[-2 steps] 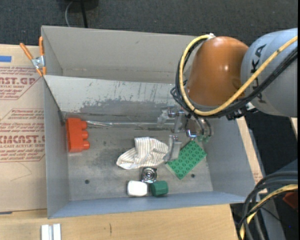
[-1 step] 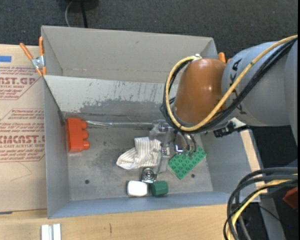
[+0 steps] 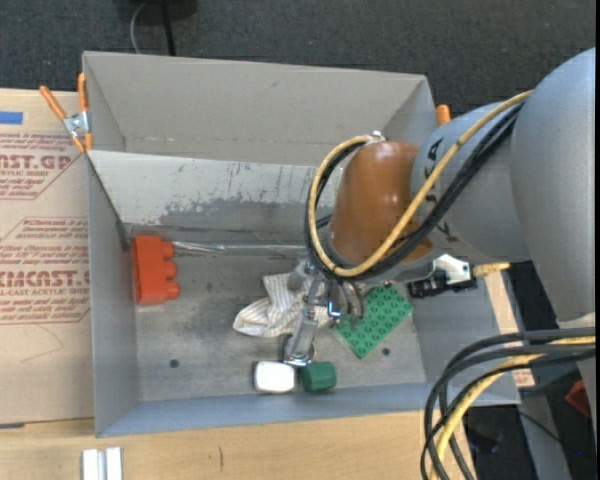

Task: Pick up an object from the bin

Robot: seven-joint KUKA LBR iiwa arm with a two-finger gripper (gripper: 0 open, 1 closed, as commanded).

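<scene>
Grey metal bin [image 3: 230,108]: orange block [image 3: 154,270], green plate [image 3: 382,320] (crumpled cloth [image 3: 264,310] between)

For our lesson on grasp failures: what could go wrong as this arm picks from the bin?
The gripper is close by the white block and green block, which lie side by side; it may catch both or knock one away. The crumpled cloth beside it could snag and come up too.

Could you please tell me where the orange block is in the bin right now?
The orange block lies on the floor at the left side of the bin in the camera view, close to its left wall and apart from the crumpled white cloth at the centre.
</scene>
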